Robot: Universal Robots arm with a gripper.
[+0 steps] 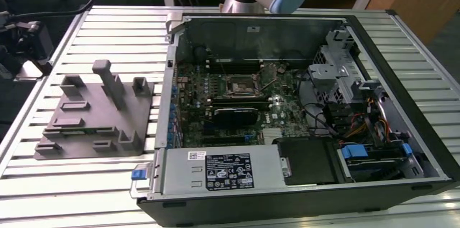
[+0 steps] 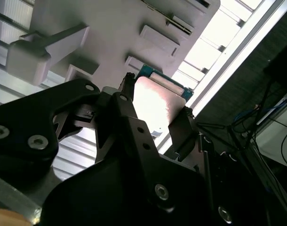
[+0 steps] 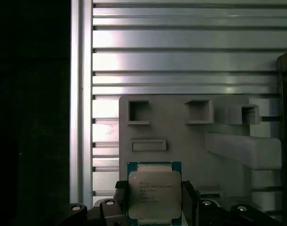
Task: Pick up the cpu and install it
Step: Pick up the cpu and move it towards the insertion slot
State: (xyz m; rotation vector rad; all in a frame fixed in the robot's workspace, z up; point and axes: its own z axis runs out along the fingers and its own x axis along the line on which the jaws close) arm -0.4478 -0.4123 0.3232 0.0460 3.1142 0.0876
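The claw [image 3: 154, 203] is closed on the cpu [image 3: 154, 188]. Its black fingers [image 3: 189, 200] press two opposite edges, the pale metal lid faces the first wrist camera, and a green board rim shows around the lid. The chip appears to be held clear above the grey fixture [image 3: 181, 136], seated in nothing.

I judge the chip light, stiff and flat, yet fragile. A skewed squeeze or a drop could harm its thin board and underside. The smooth edges give little to bite on, so a square hold on the edges looks right.

Beyond it, the fixture's square pockets [image 3: 139, 112] and shallow slot [image 3: 148, 145] look empty. The fixture lies on the slatted tabletop [image 3: 181, 61].

Farther off, in the exterior view, the open computer case [image 1: 259, 36] holds the motherboard [image 1: 190, 104]. Its black-framed socket [image 1: 241, 85] sits near the middle, but I cannot tell whether that socket is unlatched.
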